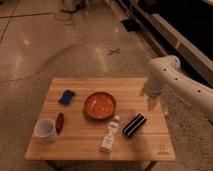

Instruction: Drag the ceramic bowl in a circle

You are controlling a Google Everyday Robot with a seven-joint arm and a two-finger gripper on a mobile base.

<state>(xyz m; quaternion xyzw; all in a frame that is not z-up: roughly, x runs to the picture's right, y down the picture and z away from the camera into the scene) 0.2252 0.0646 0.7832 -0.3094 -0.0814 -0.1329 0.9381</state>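
The ceramic bowl is a round, shallow, orange-red bowl with a darker rim. It sits upright near the middle of the wooden table. My white arm comes in from the right. My gripper hangs over the table's right side, well to the right of the bowl and apart from it. It holds nothing that I can see.
A white mug stands at the front left with a dark red object beside it. A blue object lies at the back left. A white bottle and a black-and-white striped object lie in front of the bowl.
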